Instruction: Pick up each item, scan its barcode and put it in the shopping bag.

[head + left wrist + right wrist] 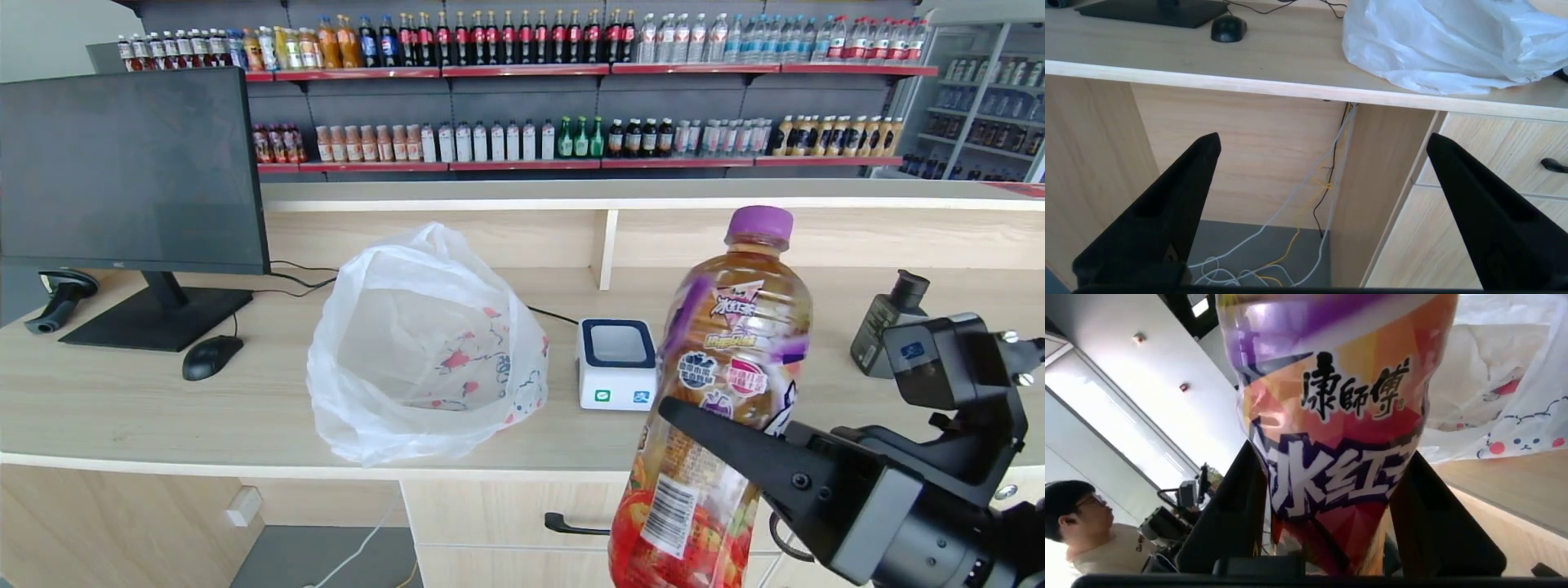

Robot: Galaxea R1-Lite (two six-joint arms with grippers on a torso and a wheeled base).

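Gripping purple-capped plastic drink bottle (pixel 727 351) mid-body, right gripper (pixel 1335 514) leaves barcode (pixel 668 506) clear for white box scanner (pixel 616 363) leftward; left gripper (pixel 1323 143) wide.

Right arm is up in front of me on my right side. Right gripper (pixel 712 416) points in toward the middle, jaws clamped on the middle of the bottle (pixel 735 343), which is cap up and slightly tilted. Left gripper (pixel 1323 155) sits low and aims forward, jaws spread wide.
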